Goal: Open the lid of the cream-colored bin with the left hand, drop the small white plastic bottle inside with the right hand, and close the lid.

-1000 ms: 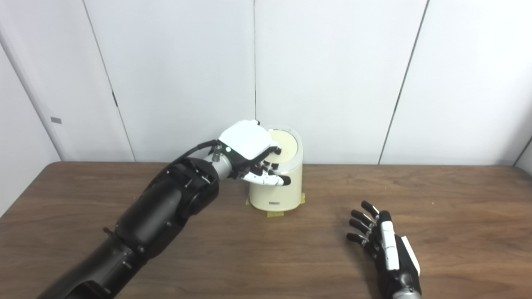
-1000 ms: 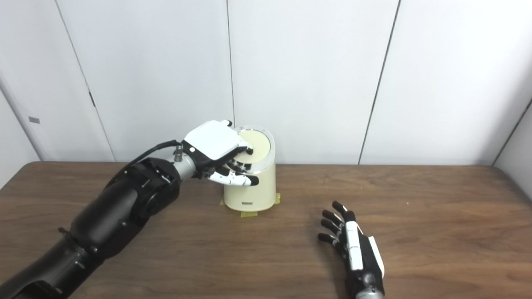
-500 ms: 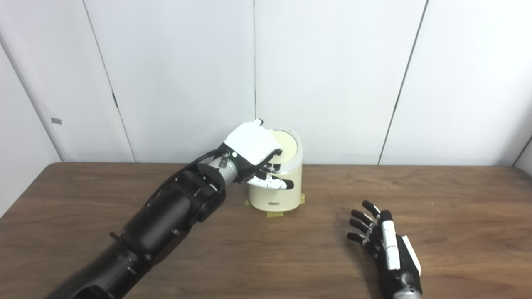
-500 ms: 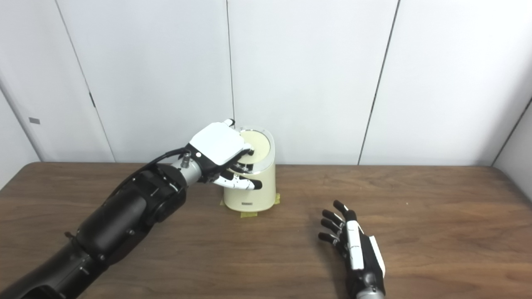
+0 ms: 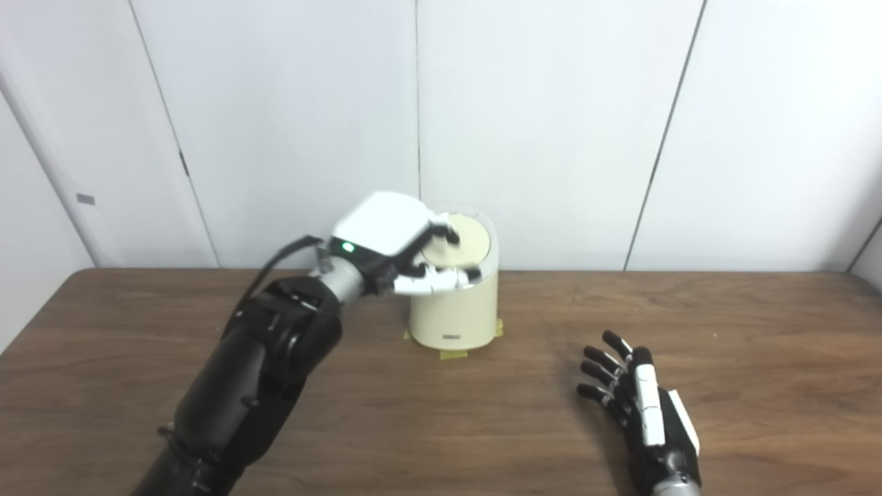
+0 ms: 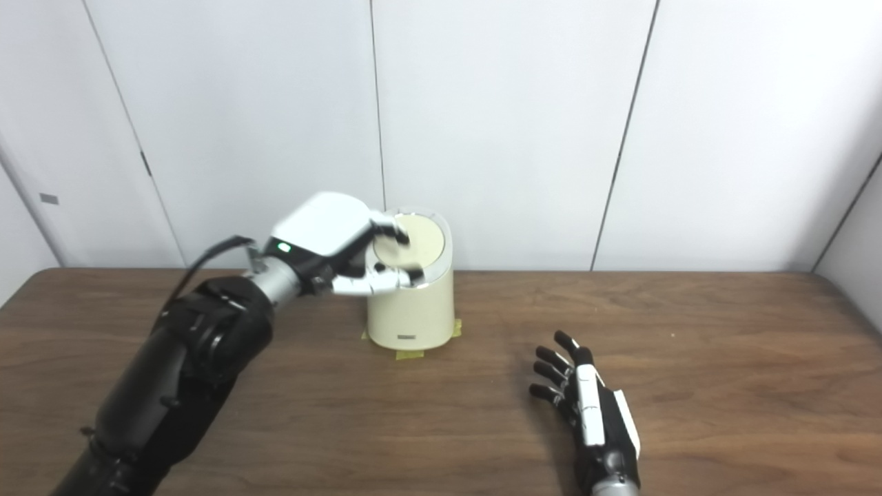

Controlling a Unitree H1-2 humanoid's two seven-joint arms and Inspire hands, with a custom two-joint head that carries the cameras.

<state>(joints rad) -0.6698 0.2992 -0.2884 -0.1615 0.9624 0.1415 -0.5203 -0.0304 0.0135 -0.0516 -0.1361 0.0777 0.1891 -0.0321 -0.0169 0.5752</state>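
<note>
The cream-colored bin [image 5: 455, 313] stands at the back middle of the table, its round lid [image 5: 472, 242] lying shut and flat. My left hand [image 5: 386, 234] is at the bin's upper left, fingers spread over the lid's left part, thumb along the front rim, holding nothing; it is slightly blurred. My right hand [image 5: 644, 410] is held open just above the table at the front right, fingers spread, empty. It also shows in the right eye view [image 6: 592, 413]. No small white bottle shows in either view.
Yellow tape pieces [image 5: 453, 355] stick out under the bin's base. The brown wooden table [image 5: 758, 331] ends at white wall panels [image 5: 551, 124] just behind the bin. My left forearm [image 5: 275, 344] crosses the table's left side.
My left hand has lifted and drawn back to the left, its thumb rising from the bin's front wall to the rim. The lid stays shut. The right hand has not moved.
</note>
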